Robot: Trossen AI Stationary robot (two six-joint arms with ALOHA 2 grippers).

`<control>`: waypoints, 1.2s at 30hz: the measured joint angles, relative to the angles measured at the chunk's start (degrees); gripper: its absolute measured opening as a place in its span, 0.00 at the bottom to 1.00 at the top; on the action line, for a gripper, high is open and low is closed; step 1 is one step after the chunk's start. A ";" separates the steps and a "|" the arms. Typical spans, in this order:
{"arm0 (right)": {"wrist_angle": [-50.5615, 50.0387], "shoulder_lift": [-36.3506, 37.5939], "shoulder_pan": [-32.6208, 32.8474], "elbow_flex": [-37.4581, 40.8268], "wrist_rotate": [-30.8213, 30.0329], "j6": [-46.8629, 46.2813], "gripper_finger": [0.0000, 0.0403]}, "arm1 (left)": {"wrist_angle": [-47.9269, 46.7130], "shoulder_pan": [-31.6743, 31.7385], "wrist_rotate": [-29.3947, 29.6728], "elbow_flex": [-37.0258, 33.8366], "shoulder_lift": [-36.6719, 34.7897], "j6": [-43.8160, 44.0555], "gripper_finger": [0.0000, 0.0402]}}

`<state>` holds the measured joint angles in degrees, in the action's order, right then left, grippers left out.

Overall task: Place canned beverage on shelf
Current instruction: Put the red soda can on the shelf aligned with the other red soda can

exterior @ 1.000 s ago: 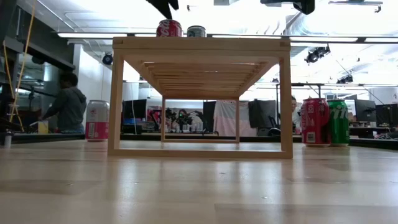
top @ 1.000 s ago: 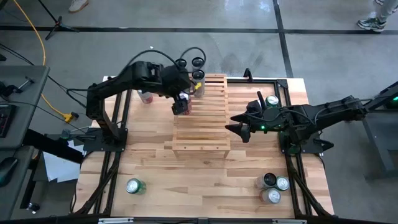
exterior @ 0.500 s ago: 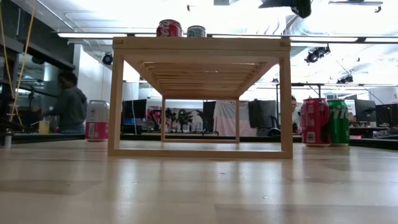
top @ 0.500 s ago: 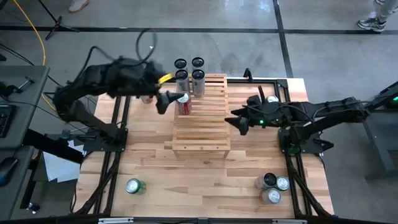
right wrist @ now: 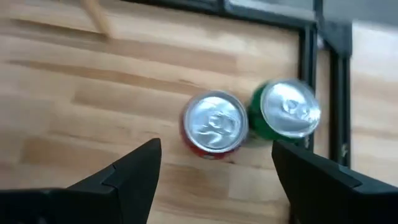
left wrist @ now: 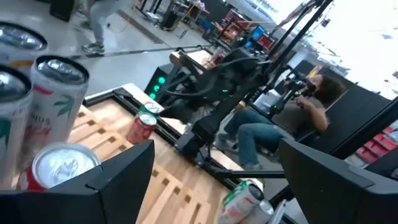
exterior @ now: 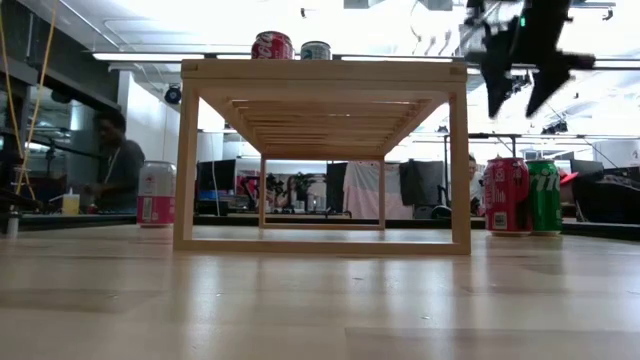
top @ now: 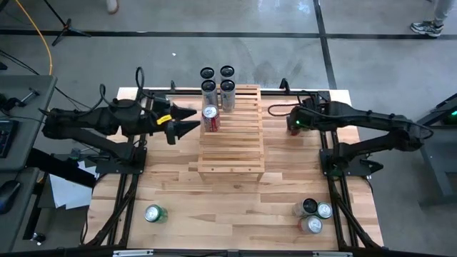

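Directly beneath my right pincer (right wrist: 214, 171), a red can (right wrist: 214, 127) is standing upright on the tabletop (top: 228, 207), touching a green can (right wrist: 286, 115) beside it. I am hovering there with fingers spread and nothing between them, the can's long axis pointing up at me. My left pincer (top: 187, 120) is waiting open beside the shelf (top: 230, 139), far from this pair. I am counting five cans on the shelf's back end, two under me, three at the near right corner, one near left.
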<state>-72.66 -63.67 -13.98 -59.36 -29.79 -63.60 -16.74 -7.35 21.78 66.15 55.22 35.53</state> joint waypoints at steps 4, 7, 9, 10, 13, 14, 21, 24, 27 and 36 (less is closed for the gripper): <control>10.58 -0.08 -5.43 6.78 4.95 -0.56 0.72 | 1.09 -0.27 0.02 -0.34 -0.94 0.87 0.83; 17.24 -0.19 -7.39 9.09 6.22 -0.76 0.72 | 2.45 -0.26 -0.42 -0.34 -1.28 0.88 0.83; 17.52 -0.19 -8.03 9.29 5.38 -1.20 0.72 | 3.45 -0.26 -1.22 -0.34 -1.49 0.91 0.83; 17.12 -0.19 -8.22 9.17 4.54 -1.61 0.72 | 3.46 -0.26 -1.61 -0.34 -1.65 0.90 0.83; 14.67 -0.19 -8.26 8.37 1.56 -2.35 0.72 | 3.36 -0.26 -1.84 -0.32 -1.75 0.89 0.83; 14.51 -0.19 -8.26 8.35 1.10 -2.37 0.72 | 3.35 -0.26 -1.85 -0.32 -1.67 0.88 0.83; 15.15 -0.01 -8.24 8.33 -1.50 -2.42 0.72 | 3.26 -0.26 -1.86 -0.32 -1.66 0.49 0.83; 15.15 -0.01 -8.24 8.31 -0.98 -2.01 0.72 | 3.28 -0.26 -1.86 -0.34 -1.66 0.33 0.83; 15.17 -0.01 -8.24 8.33 0.34 -2.42 0.72 | 3.28 -0.25 -1.86 -0.32 -1.66 0.29 0.83; 13.64 -0.14 -9.17 8.31 1.96 -2.20 0.72 | 3.28 -0.24 -1.95 -0.32 -1.67 0.31 0.83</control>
<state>-59.03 -63.81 -23.15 -51.05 -27.82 -65.80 -13.45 -7.60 19.83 65.82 53.55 35.84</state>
